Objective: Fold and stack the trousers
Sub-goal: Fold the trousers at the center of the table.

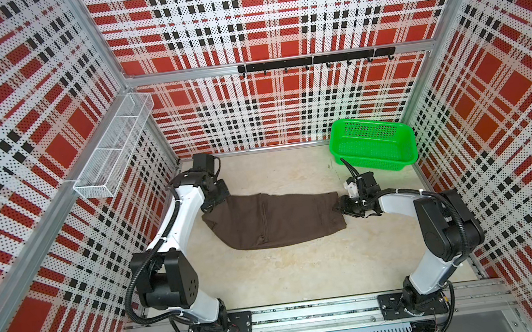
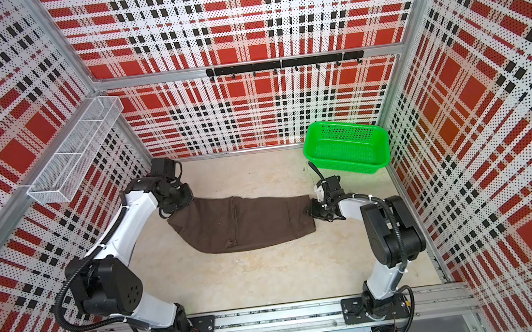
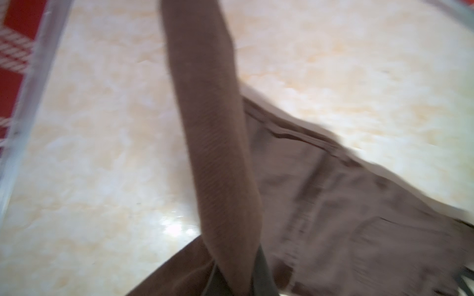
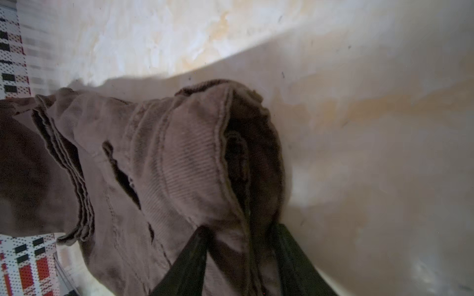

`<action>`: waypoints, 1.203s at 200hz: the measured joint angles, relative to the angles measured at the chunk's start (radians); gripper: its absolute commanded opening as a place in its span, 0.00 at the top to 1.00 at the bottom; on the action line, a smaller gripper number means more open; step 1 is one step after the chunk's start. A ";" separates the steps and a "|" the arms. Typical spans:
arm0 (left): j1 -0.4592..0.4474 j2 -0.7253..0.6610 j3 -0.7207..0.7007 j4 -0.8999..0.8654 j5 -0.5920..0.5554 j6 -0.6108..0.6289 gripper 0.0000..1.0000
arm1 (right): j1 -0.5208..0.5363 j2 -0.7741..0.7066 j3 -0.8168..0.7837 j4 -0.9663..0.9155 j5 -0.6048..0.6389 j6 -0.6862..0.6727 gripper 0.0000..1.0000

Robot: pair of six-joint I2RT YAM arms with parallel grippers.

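Where plaid walls [image 1: 275, 19] enclose, trousers [image 1: 274, 220] span beige floor [image 1: 287, 273].

Both top views bright and sharp, edges bowed; left wrist view motion-blurred; right wrist view half shadowed.

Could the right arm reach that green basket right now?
Probably yes: the green basket sits just beyond the right hand with only bare floor between, though that hand is gripping the trousers.

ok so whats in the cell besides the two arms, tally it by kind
trousers: 1
green basket: 1
white wire shelf: 1
black hook rail: 1
total: 4
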 measured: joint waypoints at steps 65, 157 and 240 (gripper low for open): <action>-0.352 0.061 0.061 0.052 0.109 -0.110 1.00 | -0.001 0.035 0.000 0.054 -0.073 0.025 0.67; -0.599 0.393 0.278 0.156 0.183 -0.206 1.00 | -0.001 0.045 -0.021 0.110 -0.111 0.065 0.68; -0.666 0.523 0.407 0.163 0.197 -0.233 1.00 | -0.001 0.045 -0.033 0.134 -0.121 0.073 0.69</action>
